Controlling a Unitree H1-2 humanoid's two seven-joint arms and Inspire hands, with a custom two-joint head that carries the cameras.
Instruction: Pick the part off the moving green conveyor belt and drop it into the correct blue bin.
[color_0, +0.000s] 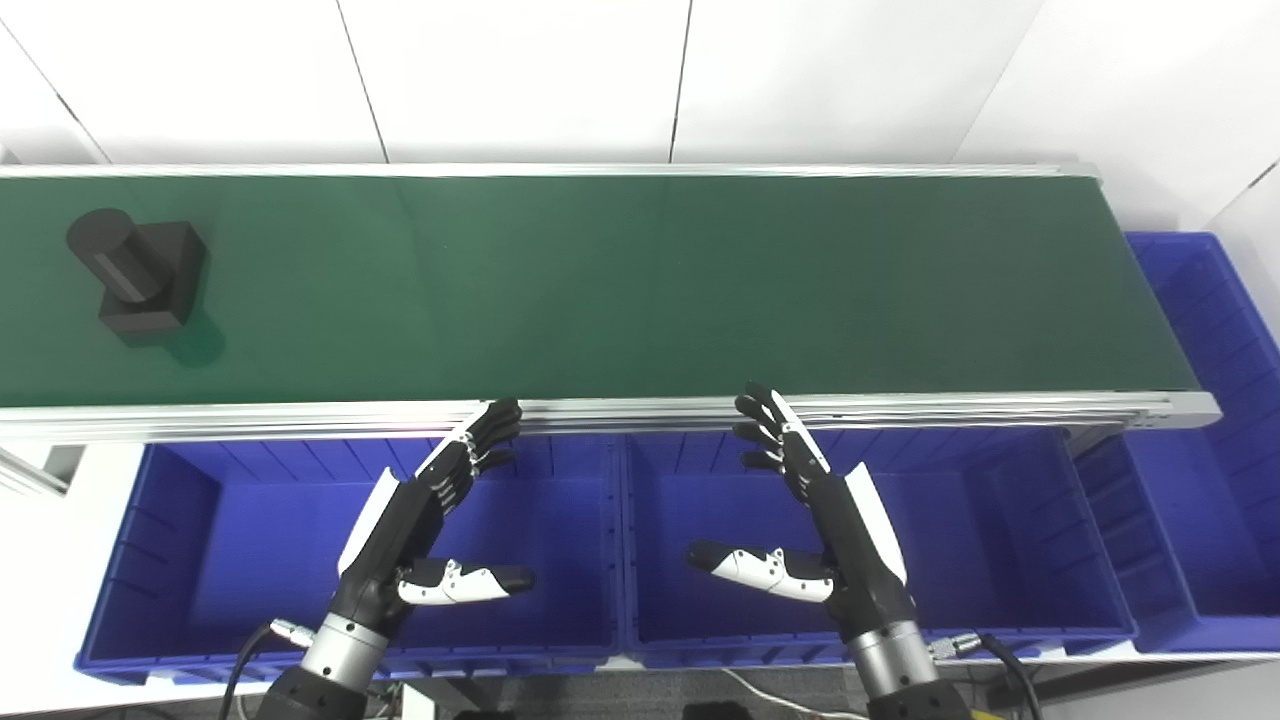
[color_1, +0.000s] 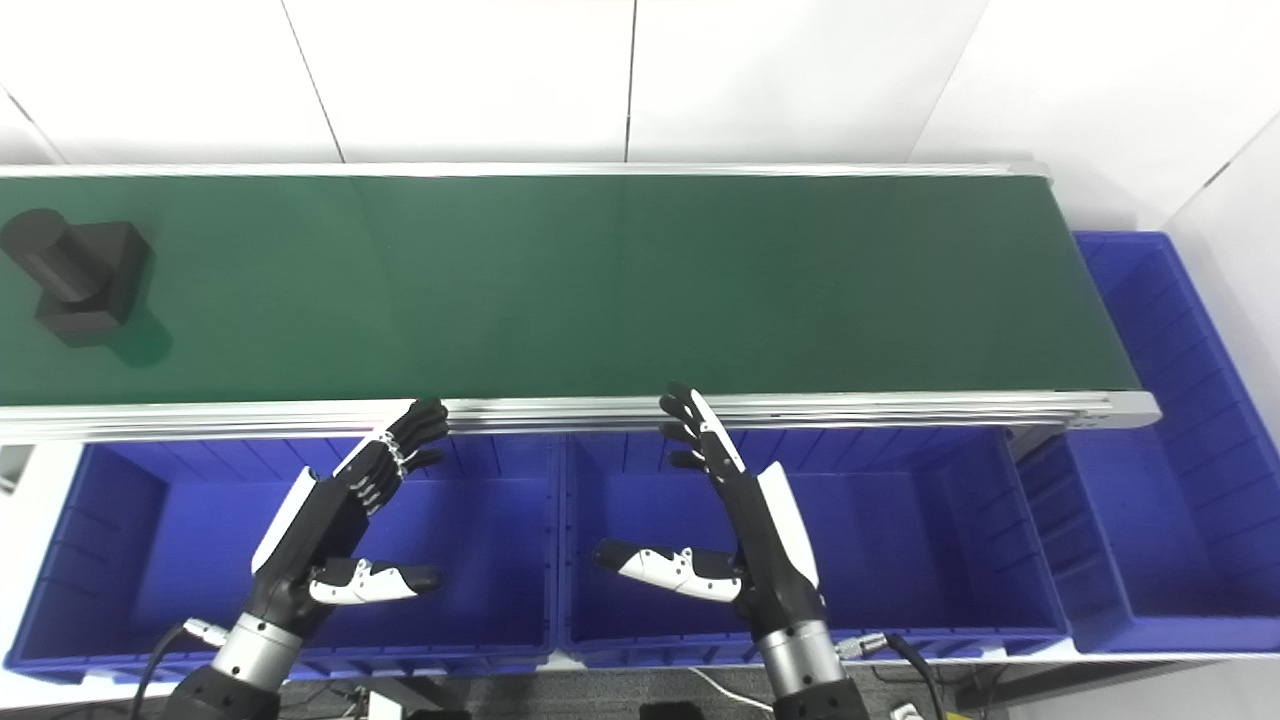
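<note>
Part: a black piece (color_0: 135, 275), a cylinder standing upright on a square block, sits on the far left of the green conveyor belt (color_0: 640, 290), well apart from both hands.
Left hand: the left hand (color_0: 430, 520) hangs over the left blue bin (color_0: 150, 560), fingers spread wide and thumb out, holding nothing; its fingertips (color_0: 500, 415) are just short of the belt's near rail.
Right hand: the right hand (color_0: 810, 510) waits over the middle blue bin (color_0: 1000, 540), likewise wide open and empty.
Third bin: another blue bin (color_0: 1215, 440) stands past the belt's right end.
Stage, as I judge it: waiting; no grasp has begun.
Risk, timing: the belt moves, so a reach aimed at where the part is now would likely close on bare belt.
Risk, grip: the shape is uneven, round on top and square below; fingers landing on the cylinder alone might let it roll or tip.
Risk, rail: a low reach could catch the aluminium rail (color_0: 640, 410).
Risk, sorting: which bin is correct I cannot tell from here; a wrong drop is possible.
Risk, miss: an ungrabbed part may ride off the end.
</note>
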